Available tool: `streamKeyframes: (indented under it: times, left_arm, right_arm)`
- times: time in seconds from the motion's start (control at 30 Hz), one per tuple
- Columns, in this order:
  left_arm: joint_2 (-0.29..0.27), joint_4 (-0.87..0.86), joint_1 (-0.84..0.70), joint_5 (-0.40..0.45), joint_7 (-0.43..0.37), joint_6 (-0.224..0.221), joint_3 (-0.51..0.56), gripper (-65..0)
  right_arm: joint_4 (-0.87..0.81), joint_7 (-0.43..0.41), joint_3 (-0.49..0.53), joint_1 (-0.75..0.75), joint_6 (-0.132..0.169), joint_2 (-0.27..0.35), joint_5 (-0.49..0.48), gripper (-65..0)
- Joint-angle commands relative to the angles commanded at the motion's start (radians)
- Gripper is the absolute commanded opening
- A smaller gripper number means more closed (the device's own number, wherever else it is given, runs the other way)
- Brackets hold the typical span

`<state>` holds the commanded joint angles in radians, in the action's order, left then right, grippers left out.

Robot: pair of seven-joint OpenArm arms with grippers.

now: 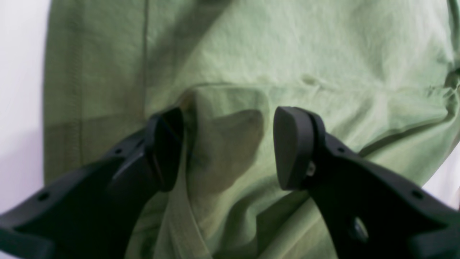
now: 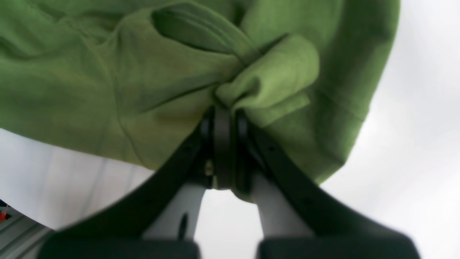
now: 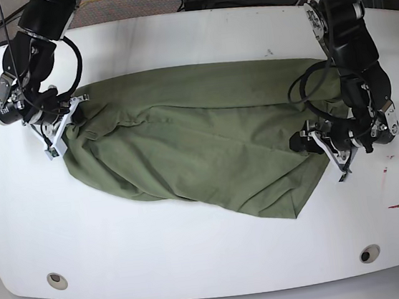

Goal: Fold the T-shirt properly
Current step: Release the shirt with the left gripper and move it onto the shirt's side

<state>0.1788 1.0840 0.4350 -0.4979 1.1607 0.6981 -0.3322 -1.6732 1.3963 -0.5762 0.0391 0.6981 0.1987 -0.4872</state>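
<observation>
Across the white counter [image 3: 198,265] the shirt [image 3: 198,139] lies bunched, right pincer [image 2: 222,111] clamped on a wad of it, left pincer [image 1: 228,144] gaping over cloth, holding nothing; looks like the spreading step, so next it probably needs a grab there.

One T-shirt [image 3: 199,142]; two grippers (one per arm).
</observation>
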Motion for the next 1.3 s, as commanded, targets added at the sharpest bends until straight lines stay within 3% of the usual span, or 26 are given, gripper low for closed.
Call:
streamKeyframes:
  times: [0.07,0.3,0.43,0.83,1.3]
  left_arm:
    - [0.003,-0.002,0.002,0.002,-0.003,0.000,0.000,-31.4]
    - [0.003,-0.002,0.002,0.003,-0.006,0.000,-0.002,-53.5]
    - [0.002,-0.002,-0.006,0.003,-0.049,0.000,-0.002,-65.0]
    - [0.006,0.017,0.005,-0.002,-0.044,0.000,0.000,-65.0]
    - [0.006,0.305,-0.005,-0.002,0.074,0.000,-0.058,-65.0]
  right_arm:
    - [0.000,0.000,0.000,0.000,0.000,0.000,0.000,-65.0]
    - [0.000,0.000,0.000,0.008,0.000,0.000,-0.002,-65.0]
    - [0.000,0.000,0.000,0.017,0.000,0.000,0.006,-65.0]
    - [0.000,0.000,0.000,0.040,0.000,0.000,0.006,-65.0]
    - [0.003,0.000,0.000,0.041,0.000,0.002,0.008,-65.0]
